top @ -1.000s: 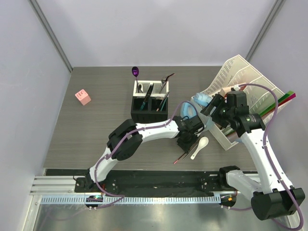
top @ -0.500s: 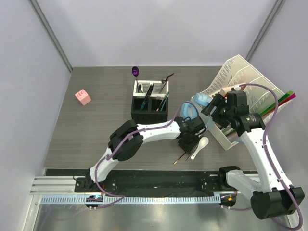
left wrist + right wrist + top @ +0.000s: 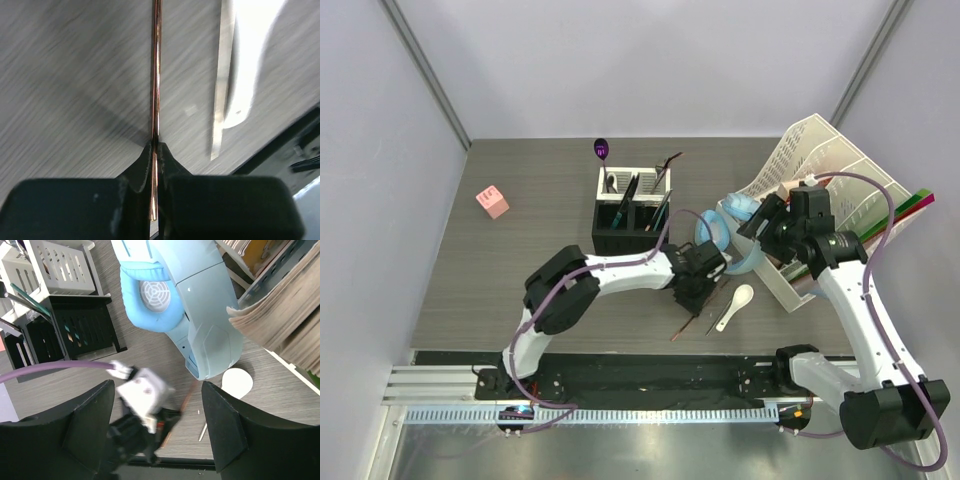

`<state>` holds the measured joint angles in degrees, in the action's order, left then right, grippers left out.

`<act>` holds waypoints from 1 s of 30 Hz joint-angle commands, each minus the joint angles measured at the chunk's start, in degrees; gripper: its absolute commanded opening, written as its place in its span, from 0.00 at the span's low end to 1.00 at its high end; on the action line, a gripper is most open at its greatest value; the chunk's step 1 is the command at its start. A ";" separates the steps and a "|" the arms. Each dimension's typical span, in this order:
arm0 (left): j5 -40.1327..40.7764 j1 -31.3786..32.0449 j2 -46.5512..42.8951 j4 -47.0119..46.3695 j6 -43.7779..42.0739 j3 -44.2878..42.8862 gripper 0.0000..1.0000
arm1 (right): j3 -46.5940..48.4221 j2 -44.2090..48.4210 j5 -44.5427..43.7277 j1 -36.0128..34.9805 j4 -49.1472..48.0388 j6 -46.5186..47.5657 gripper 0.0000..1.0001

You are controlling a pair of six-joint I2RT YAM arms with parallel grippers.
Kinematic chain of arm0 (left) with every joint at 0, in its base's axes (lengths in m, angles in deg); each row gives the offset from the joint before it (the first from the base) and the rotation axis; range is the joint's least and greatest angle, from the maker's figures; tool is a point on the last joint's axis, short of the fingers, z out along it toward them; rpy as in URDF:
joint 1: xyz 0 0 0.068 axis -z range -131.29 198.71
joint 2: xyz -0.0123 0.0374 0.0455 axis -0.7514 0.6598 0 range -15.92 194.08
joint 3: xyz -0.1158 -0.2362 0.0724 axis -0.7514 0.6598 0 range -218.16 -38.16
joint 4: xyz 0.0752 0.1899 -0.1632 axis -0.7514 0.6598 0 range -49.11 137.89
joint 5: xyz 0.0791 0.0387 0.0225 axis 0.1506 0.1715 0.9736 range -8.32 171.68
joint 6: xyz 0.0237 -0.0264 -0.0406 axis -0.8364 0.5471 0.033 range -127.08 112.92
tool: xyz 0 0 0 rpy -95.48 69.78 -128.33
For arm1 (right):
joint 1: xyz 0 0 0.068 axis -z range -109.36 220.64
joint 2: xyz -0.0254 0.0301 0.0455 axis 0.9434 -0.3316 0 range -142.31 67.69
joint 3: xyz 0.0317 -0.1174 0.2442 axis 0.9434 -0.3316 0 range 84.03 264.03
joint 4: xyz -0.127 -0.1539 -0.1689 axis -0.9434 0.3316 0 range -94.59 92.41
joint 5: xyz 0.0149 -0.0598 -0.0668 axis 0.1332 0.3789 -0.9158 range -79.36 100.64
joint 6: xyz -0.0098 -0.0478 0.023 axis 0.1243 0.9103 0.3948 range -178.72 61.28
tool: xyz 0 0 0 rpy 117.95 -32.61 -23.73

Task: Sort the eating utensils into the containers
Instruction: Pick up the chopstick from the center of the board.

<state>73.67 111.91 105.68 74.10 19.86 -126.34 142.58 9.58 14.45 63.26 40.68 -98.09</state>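
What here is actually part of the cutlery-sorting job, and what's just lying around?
Part of the job: copper utensil pinched in the left gripper; white soup spoon; purple spoon; black caddy.

Lying about: pink block; light blue ring-shaped thing; white slotted rack.

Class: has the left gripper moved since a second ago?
Yes. The left gripper has shifted leftward, away from the white soup spoon, which stayed put.

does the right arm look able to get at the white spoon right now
Probably yes: the white spoon lies bare, with the right gripper open up beyond it, though the left gripper, shut on a copper stick, sits close beside.
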 commanded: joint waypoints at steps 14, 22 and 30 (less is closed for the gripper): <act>15.04 -7.21 -15.85 10.12 -2.77 13.56 0.00 | 2.45 -4.82 1.20 0.52 -5.81 -1.32 0.75; 14.78 -7.21 -23.68 9.15 -5.75 13.21 0.00 | 2.19 -6.58 0.93 0.61 -6.86 -2.37 0.75; 9.51 -7.21 -28.44 8.09 -9.27 11.98 0.00 | 3.24 -9.57 2.16 0.52 -8.36 -3.95 0.75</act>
<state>85.96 104.72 79.72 83.83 13.35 -112.11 143.30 1.54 15.72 63.63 36.42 -100.61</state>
